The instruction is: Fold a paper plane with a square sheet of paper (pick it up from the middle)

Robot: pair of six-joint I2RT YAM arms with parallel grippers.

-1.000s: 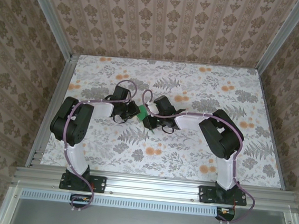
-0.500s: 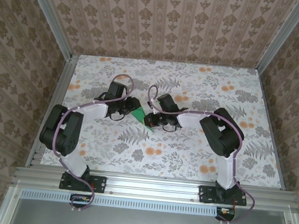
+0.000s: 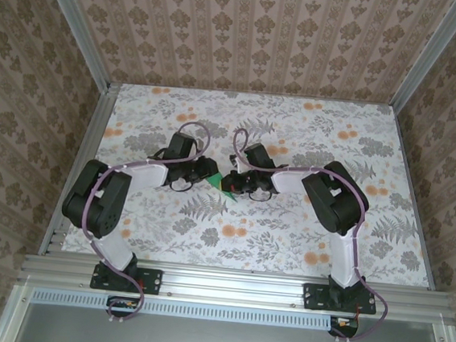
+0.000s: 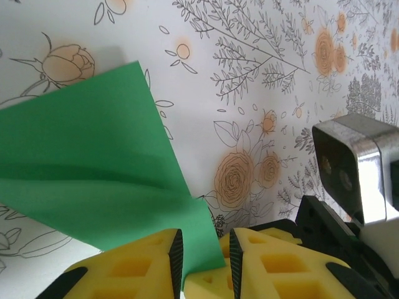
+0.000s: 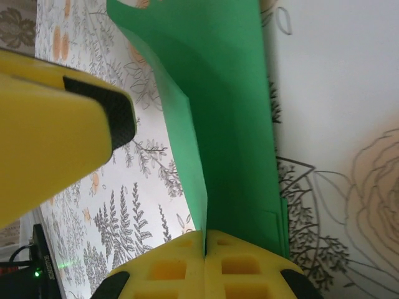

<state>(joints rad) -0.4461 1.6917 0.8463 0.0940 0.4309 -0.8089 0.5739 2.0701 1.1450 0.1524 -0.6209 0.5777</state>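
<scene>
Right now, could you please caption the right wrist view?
Right gripper shut on the creased green paper, floral tabletop behind.

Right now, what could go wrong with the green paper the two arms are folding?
1. The right tool is pinched shut on the green paper, while the jaws of the left tool stand apart around its edge. A pull could perhaps slip the sheet out, or tear it.
2. The paper bows loosely between them, so a crease may land crooked.

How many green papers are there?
1. The folded green paper is at the middle of the table, pinched by the right gripper, one corner between the left gripper's parted fingers. None seems hidden.
</scene>
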